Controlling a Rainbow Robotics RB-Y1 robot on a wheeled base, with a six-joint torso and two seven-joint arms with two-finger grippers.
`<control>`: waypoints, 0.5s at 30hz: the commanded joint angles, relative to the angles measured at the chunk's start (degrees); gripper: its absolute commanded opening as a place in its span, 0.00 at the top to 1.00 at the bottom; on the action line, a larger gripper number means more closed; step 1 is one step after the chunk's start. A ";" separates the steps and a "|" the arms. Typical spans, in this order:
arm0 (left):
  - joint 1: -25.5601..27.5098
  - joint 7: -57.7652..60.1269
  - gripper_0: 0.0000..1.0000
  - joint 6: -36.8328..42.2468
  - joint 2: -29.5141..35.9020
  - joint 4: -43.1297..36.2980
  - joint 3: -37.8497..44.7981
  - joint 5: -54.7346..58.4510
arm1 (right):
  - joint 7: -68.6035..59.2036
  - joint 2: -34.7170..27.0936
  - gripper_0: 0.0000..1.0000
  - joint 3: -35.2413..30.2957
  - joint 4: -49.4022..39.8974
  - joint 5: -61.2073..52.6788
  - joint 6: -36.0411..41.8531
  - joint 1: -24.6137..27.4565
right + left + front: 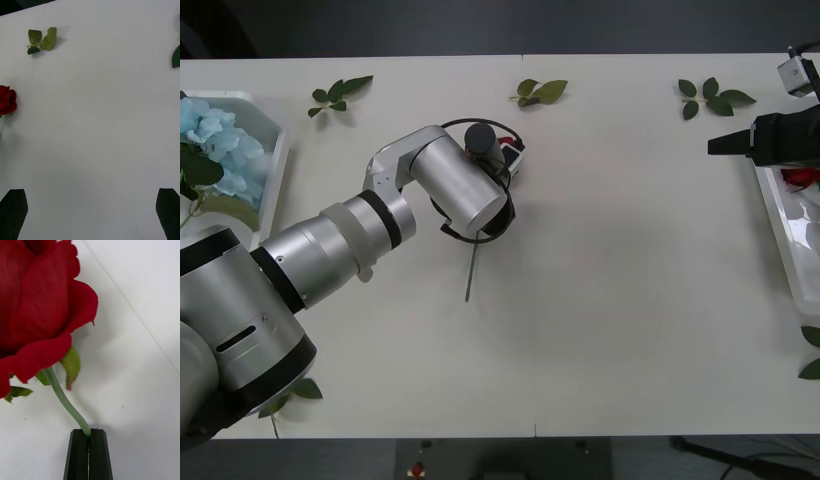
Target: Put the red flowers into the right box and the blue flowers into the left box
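Note:
My left gripper is shut on the thin green stem of a red flower, just below its bloom. In the front view the left wrist covers that gripper at mid-table; the stem's end pokes out beneath it. The left box at the far left holds blue flowers. At the right edge lies the right box, with a red flower in it. My right gripper hovers open beside that box, fingers wide apart over bare table. The held red bloom shows in the right wrist view.
Loose green leaf sprigs lie along the table's far side, and more leaves sit near the front corners. A wide bare stretch of table separates the two arms.

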 commanded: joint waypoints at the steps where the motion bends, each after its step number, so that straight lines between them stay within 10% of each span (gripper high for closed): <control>1: -1.57 -0.88 1.00 -1.31 0.96 -4.80 1.25 2.83 | 1.95 -2.28 0.00 -0.23 -4.88 -7.00 -0.42 2.71; 15: 7.83 -7.65 1.00 -1.39 13.70 -28.44 10.65 18.48 | 16.97 2.64 0.00 -0.23 -6.73 -25.89 10.13 7.19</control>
